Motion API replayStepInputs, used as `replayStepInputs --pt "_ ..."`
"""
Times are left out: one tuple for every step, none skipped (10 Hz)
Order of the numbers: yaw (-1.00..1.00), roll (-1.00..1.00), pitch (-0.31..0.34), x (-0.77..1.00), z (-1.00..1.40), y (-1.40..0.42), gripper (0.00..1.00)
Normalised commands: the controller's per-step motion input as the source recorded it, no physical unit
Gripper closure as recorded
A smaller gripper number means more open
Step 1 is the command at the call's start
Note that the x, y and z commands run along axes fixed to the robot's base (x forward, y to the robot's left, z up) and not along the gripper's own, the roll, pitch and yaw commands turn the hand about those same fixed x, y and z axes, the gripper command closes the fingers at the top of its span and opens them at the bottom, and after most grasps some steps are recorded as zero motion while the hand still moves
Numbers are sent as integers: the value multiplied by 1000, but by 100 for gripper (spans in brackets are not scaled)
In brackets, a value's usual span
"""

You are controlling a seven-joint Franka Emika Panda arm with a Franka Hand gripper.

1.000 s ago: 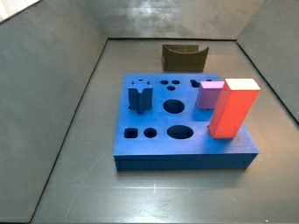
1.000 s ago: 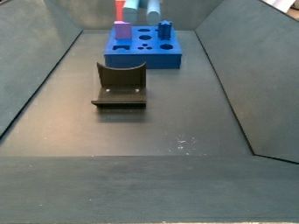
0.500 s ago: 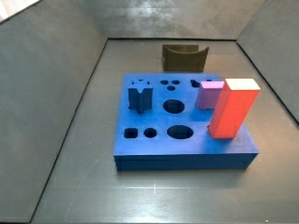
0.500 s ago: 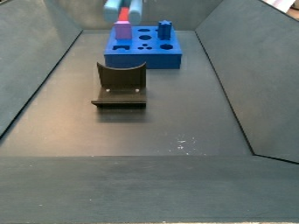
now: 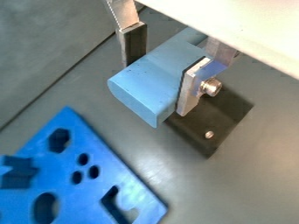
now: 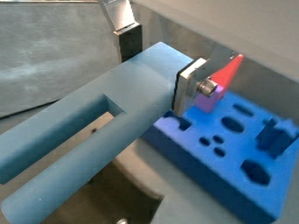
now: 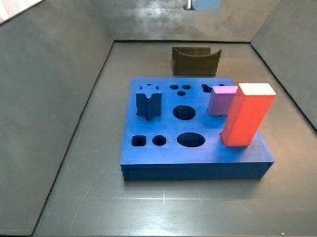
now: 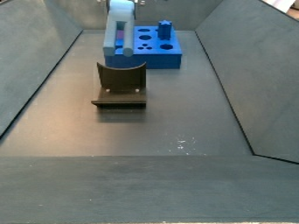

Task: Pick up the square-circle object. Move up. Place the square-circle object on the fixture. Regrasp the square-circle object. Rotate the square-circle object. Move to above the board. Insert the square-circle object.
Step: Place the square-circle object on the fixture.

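My gripper (image 5: 162, 79) is shut on the square-circle object (image 5: 152, 83), a light grey-blue bar; its silver fingers (image 5: 193, 83) press on both sides. In a side view the bar (image 8: 117, 35) hangs upright just above the fixture (image 8: 121, 83), with the gripper (image 8: 122, 4) at the frame's top. The other wrist view shows the gripper (image 6: 156, 74) on the bar (image 6: 82, 140), which has a rectangular slot. The dark fixture (image 5: 216, 122) lies under the bar. The blue board (image 7: 192, 153) shows in both side views and both wrist views (image 5: 70, 175). The gripper barely shows in the other side view (image 7: 205, 4).
On the board stand a tall red block (image 7: 247, 113), a small pink block (image 7: 223, 99) and a dark blue piece (image 7: 150, 100). The fixture (image 7: 196, 61) stands beyond the board. Sloping grey walls (image 8: 35, 79) enclose the floor.
The gripper with the bar has moved from over the board toward the fixture and now hangs just above it. Nothing on the board has moved.
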Motion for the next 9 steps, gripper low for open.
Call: replayStepInputs --pt "-40 -1000 157 65 -49 17 100" --pt "-62 -1000 166 76 -34 26 100" --pt "-72 -1000 173 82 -28 31 100" --pt "-90 -1000 184 93 -27 38 100" --pt "-120 -1000 194 93 -23 40 100" --pt "-151 -1000 201 93 -20 39 100" --pt "-188 -1000 205 91 -20 41 100" --pt "-225 -856 173 92 -23 43 100" --pt "-233 -677 133 94 -20 46 100"
